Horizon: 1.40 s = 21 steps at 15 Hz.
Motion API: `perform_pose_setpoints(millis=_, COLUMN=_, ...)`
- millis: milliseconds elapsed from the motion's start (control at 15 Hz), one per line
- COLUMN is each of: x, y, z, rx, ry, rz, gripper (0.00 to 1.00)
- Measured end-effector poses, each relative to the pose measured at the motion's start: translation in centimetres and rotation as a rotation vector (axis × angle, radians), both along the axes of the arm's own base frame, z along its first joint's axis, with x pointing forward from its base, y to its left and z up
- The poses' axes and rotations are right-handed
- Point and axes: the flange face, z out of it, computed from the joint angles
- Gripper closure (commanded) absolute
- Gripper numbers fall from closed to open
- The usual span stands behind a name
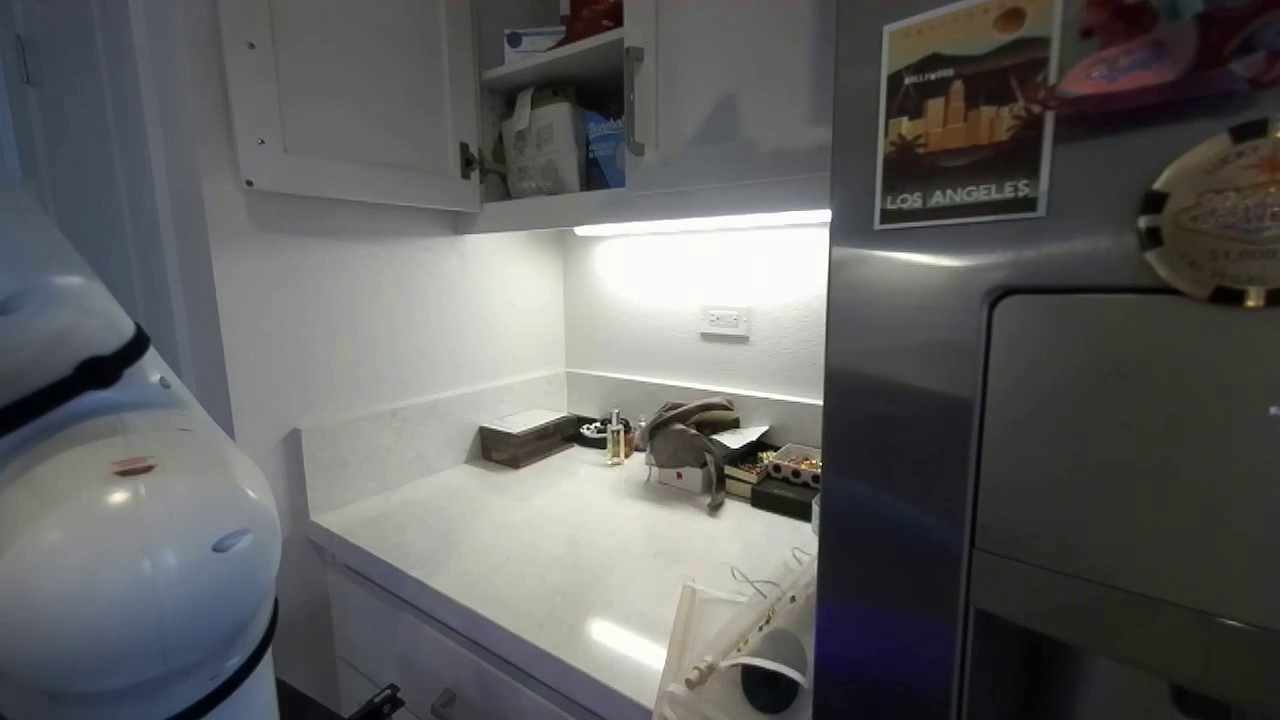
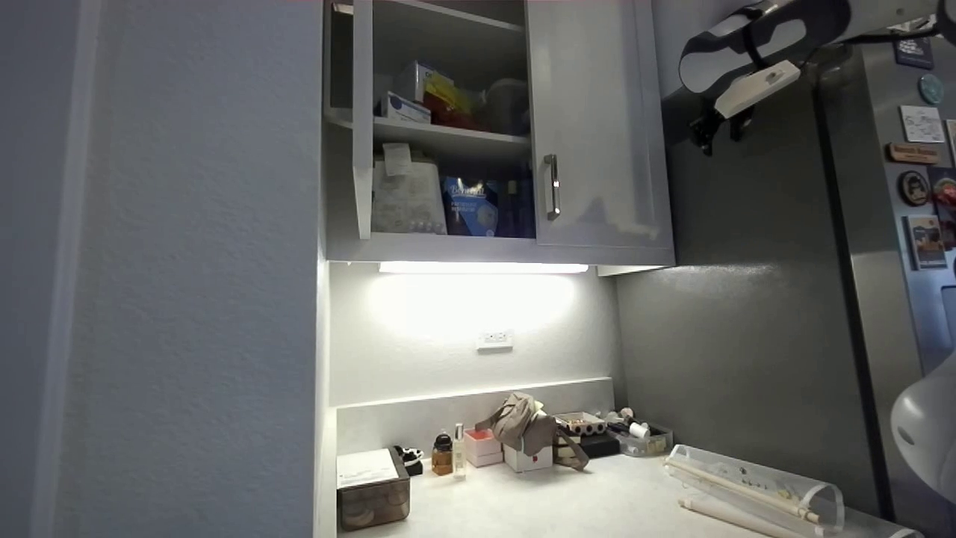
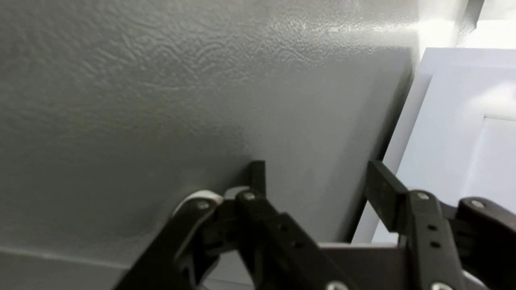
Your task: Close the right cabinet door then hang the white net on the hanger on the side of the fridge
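"Cabinetry (image 2: pixel 448 250) first: how does it stand?"

"Left door (image 2: pixel 363 149) swung wide, left of centre at the top of an exterior view; farther right, the right cabinet door (image 2: pixel 597 97), flush with its frame — that half of the job looks done."

"And the gripper (image 2: pixel 721 142)?"

"Upper right, held beside the grey flank of the fridge (image 2: pixel 747 336), its fingers (image 2: pixel 703 134) apart and nothing seen between them."

"Where is the white net?"

"Not identifiable. In the wrist view, left of centre and low, a white rounded shape (image 3: pixel 205 195) shows behind a finger; net, hanger or neither — the picture does not settle it."

"What might go wrong?"

"At left, that finger, overlapping the shape in view, could snag or knock it on any sideways pull. At right, its partner lines up with the door's edge, depth unclear; a small drift in so cramped a corner could scrape it. And a net, limp by nature, would likely slide off its hanger if caught by only a strand."
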Motion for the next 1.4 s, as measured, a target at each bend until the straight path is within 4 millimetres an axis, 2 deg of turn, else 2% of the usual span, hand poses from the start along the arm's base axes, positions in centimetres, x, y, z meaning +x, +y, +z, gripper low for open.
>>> perform_pose_setpoints(millis=267, x=1.1, y=0.9, z=-0.9, rx=0.043, ry=0.012, rz=0.045, gripper=0.0)
perform_pose_setpoints(millis=600, x=3.8, y=4.8, z=-4.0, rx=0.23, ry=0.079, rz=0.23, gripper=0.0)
perform_pose_setpoints(millis=800, x=4.7, y=6.4, z=-5.5, rx=0.294, ry=0.119, rz=0.311, gripper=0.0)
perform_pose_setpoints(millis=1067, x=4.5, y=7.2, z=-5.7, rx=0.294, ry=0.149, rz=0.35, gripper=0.0)
perform_pose_setpoints(millis=1400, x=2.2, y=7.6, z=-5.4, rx=0.29, ry=0.178, rz=0.374, gripper=0.0)
